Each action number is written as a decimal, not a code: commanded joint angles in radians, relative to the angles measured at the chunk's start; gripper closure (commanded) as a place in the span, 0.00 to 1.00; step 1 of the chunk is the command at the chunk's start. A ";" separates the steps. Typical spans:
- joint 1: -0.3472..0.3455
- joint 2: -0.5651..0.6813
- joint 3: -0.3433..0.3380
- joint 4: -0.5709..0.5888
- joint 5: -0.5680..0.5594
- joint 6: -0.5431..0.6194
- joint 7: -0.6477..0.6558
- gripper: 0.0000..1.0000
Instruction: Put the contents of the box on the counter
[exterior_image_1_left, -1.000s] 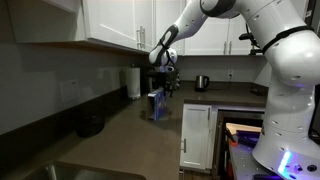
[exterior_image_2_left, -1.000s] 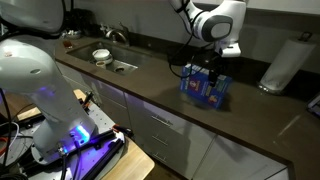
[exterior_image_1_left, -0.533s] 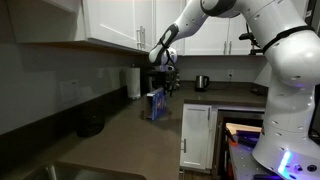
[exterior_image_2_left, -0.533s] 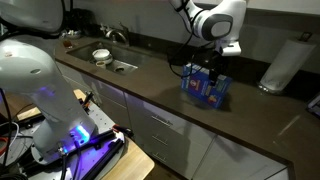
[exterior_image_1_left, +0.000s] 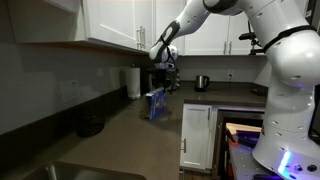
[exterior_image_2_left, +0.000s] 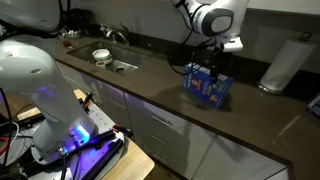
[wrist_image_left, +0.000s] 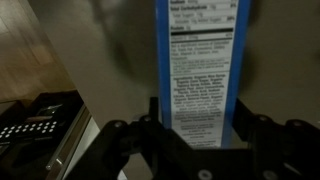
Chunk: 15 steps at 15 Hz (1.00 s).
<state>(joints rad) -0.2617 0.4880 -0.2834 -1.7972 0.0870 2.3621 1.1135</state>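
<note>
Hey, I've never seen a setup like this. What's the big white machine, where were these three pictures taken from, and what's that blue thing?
The white machine is a robot arm with a two-fingered gripper at its end. Two pictures come from cameras standing in the kitchen, looking at the arm from different spots. The third comes from a camera on the robot's wrist, looking out past the fingers.

In the wrist view the gripper is open around the box, a blue carton with a white nutrition label facing the camera. I cannot tell whether the box rests on the counter or is just lifted.

Also there: a paper-towel roll, a sink with a bowl beside it, and a small kettle.
</note>
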 joint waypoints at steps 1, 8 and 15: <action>0.006 -0.032 -0.008 -0.044 0.013 0.005 -0.033 0.02; -0.001 -0.021 -0.003 -0.067 0.028 0.000 -0.040 0.10; 0.000 -0.019 -0.002 -0.069 0.030 0.002 -0.039 0.29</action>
<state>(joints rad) -0.2605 0.4863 -0.2842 -1.8487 0.0873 2.3620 1.1113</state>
